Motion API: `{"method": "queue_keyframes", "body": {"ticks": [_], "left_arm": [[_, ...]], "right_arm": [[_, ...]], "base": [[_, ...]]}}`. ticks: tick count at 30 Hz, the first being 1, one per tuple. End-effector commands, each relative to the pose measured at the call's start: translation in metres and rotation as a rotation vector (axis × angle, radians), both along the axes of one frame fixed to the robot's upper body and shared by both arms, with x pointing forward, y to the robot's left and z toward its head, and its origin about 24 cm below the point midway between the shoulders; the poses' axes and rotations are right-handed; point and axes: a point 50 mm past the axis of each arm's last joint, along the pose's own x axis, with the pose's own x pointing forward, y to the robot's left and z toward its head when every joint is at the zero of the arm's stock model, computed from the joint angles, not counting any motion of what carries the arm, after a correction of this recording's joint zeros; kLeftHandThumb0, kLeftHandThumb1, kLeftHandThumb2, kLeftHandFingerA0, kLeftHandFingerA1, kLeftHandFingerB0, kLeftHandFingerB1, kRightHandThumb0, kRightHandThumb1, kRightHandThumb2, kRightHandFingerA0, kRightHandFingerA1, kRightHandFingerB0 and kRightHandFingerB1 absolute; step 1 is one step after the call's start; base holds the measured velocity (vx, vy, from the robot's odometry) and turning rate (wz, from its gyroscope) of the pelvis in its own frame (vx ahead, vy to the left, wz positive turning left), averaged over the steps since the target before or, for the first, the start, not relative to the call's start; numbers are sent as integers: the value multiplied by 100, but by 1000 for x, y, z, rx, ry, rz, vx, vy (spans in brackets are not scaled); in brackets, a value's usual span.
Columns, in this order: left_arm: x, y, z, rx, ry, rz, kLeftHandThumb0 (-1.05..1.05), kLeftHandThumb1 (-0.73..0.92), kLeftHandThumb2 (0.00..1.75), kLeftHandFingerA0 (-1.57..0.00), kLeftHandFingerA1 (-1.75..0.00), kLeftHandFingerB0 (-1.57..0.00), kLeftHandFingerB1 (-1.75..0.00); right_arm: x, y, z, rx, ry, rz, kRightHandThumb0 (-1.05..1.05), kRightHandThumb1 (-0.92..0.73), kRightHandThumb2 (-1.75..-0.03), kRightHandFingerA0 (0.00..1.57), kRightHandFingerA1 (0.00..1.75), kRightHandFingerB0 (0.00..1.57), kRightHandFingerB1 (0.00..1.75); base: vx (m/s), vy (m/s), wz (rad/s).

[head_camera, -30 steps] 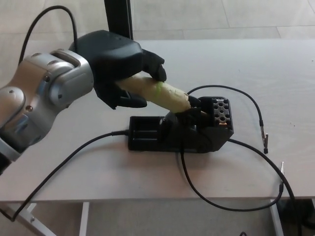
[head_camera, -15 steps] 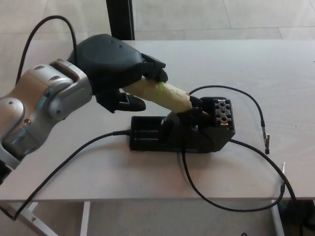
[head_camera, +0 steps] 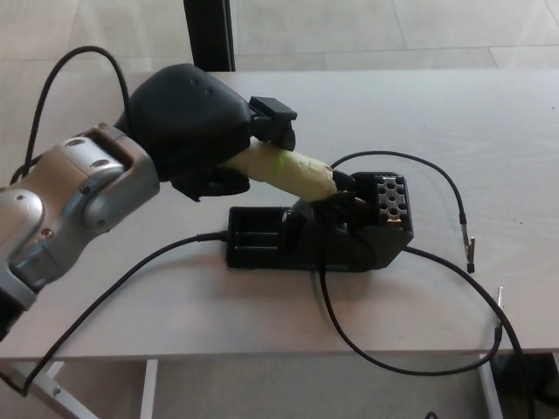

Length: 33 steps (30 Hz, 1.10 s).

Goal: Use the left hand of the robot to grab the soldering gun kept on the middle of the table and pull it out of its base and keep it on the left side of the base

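- The soldering gun [head_camera: 293, 170] is sitting in its base [head_camera: 319, 231] near the middle of the worktop [head_camera: 489, 131]. Its pale handle is sticking up and out toward the base's left end, with the tip end buried in the holder at the base's right half.
- The left hand [head_camera: 205, 131] is wrapping around the upper end of that handle, fingers [head_camera: 272, 122] curling over the top and the thumb tucking in underneath, so it's gripping the gun, not just hovering.
- The long axis is what matters here: the handle is slanting down from the hand into the base, so I'd guess the pull needs to be going back along that slant, up and away past the base's left end.
- The right hand isn't showing anywhere.
- The cable [head_camera: 131, 275] is trailing off the base's left end, right across the spot where the gun should be landing, so it could be snagging.
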Motion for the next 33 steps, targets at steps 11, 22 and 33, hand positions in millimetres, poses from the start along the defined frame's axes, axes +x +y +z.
{"method": "queue_keyframes", "body": {"ticks": [11, 22, 33], "left_arm": [[-4, 25, -12, 87, -238, -76, -29, 54, 62, -92, -165, -90, -109], [8, 76, 36, 8, -286, 50, -13, 49, 92, -93, -161, -83, -140], [-4, 128, 59, -65, -287, 200, -15, 63, 76, -97, -173, -70, -144]], "right_arm": [[-1, -7, 11, -74, -45, -10, -40, -60, -58, 78, 62, 51, 38], [-4, -9, 13, -77, -46, -27, -40, -60, -58, 78, 61, 50, 38], [-3, -9, 13, -72, -68, -55, -39, -59, -57, 80, 61, 47, 38]], "base": [[0, 0, 0], [0, 0, 0], [0, 0, 0]]}}
